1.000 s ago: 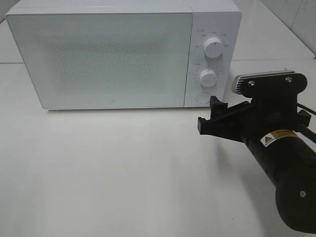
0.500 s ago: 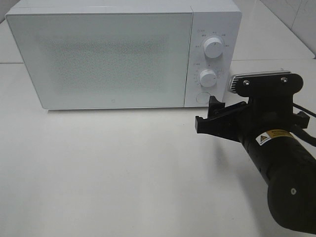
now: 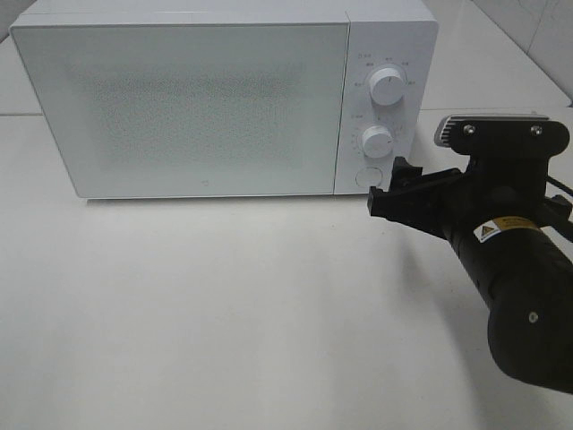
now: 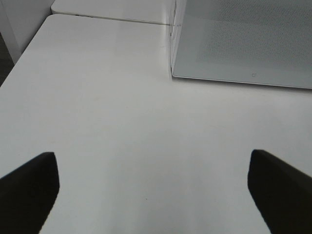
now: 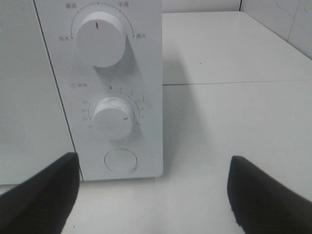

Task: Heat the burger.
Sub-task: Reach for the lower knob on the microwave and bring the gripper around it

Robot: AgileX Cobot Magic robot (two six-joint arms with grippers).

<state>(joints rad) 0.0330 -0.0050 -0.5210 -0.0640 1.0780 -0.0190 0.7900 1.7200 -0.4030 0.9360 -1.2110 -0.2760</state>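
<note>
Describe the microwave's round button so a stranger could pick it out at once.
The white microwave stands at the table's back, with a control strip down its right side. At the strip's foot, below two knobs, sits the button: flat and unmarked, while each knob stands proud with a red mark.

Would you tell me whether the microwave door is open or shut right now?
Shut: the microwave door sits flush beside the control panel.

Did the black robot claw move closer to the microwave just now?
Yes. The right gripper has moved nearer the microwave but is still well short of its round button.
</note>
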